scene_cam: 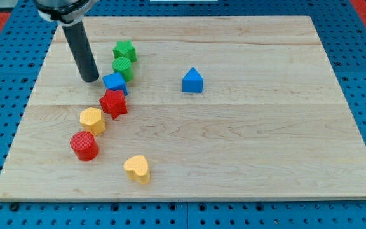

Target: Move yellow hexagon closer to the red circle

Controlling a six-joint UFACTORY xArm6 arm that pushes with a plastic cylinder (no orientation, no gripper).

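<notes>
The yellow hexagon [92,119] lies at the board's left, just above and to the right of the red circle [84,145], with a small gap between them. My tip [91,79] stands above both, at the left of a blue block [115,83], close to it. A red star [114,103] touches the yellow hexagon's upper right.
A green circle [122,67] and a green star [124,50] sit above the blue block. A yellow heart [137,168] lies near the view's bottom. A blue house-shaped block [192,81] stands alone at the middle. The wooden board [265,140] ends at blue matting.
</notes>
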